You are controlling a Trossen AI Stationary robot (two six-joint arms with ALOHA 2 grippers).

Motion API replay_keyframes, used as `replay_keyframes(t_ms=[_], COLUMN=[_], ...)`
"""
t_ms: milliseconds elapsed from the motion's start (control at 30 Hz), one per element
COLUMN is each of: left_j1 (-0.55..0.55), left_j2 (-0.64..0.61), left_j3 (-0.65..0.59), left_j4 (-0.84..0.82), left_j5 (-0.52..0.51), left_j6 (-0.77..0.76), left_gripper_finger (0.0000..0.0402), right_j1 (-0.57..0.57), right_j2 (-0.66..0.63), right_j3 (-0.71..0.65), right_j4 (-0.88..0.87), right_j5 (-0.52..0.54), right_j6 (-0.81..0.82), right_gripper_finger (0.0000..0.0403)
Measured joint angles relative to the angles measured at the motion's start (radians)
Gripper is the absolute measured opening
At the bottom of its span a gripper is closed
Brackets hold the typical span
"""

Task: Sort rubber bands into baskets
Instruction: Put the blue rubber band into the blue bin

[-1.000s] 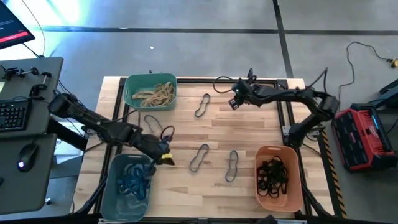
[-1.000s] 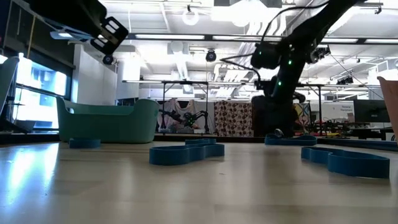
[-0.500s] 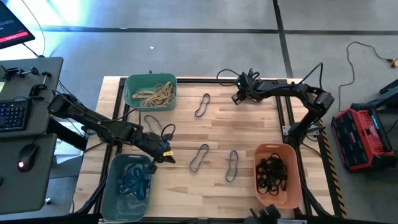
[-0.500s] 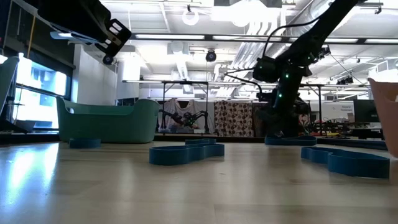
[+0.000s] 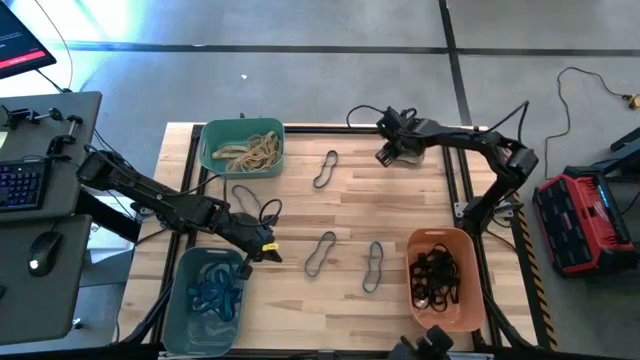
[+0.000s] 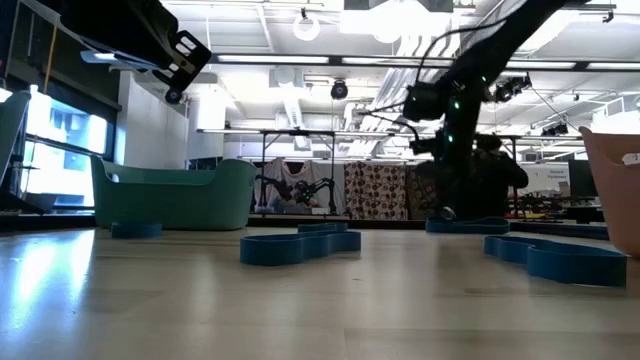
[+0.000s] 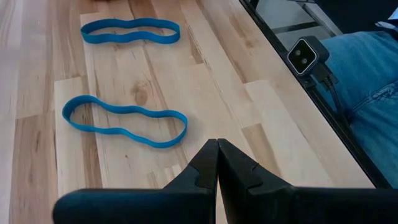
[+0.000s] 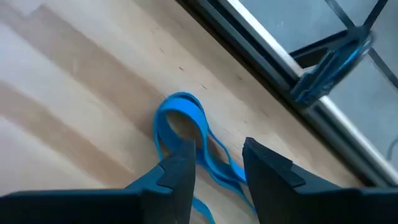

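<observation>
I saw a wooden table [image 5: 400, 200] under a bright workshop ceiling. My right gripper [image 8: 217, 165] stood narrowly open astride a blue band [image 8: 186, 127]; the left gripper [image 7: 217, 163], pressed shut, had two bands [image 7: 124, 119] beyond its tips.

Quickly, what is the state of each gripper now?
Left gripper: closed, holding nothing.
Right gripper: open, fingers either side of a blue rubber band, not yet gripping.

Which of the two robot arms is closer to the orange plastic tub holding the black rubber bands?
The right gripper, up near the table's far edge. The left gripper hovers across the table beside the grey-blue tub, farther from the orange tub.
</observation>
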Motion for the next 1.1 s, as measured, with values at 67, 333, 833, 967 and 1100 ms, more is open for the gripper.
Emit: replay_keyframes(t_ms=[67,333,833,967,1100], left_j1=[0.000,0.000,-0.001,-0.001,-0.001], left_j2=[0.000,0.000,0.000,0.000,0.000], left_j3=[0.000,0.000,0.000,0.000,0.000], left_j4=[0.000,-0.006,-0.054,-0.057,-0.056], left_j5=[0.000,0.000,-0.001,-0.002,-0.002], left_j6=[0.000,0.002,0.005,0.011,0.018], left_gripper_finger=[0.0000,0.0000,0.0000,0.0000,0.0000], right_j1=[0.007,0.005,0.036,0.035,0.036], right_j2=[0.000,0.046,0.322,0.340,0.366], right_j3=[0.052,0.201,0.417,0.420,0.419], right_j4=[-0.068,-0.187,-0.407,-0.411,-0.426], right_j5=[-0.008,-0.113,0.029,0.029,0.029], right_j6=[-0.036,-0.278,-0.480,-0.503,-0.523], right_gripper_finger=[0.0134,0.0178,0.0181,0.0181,0.0181])
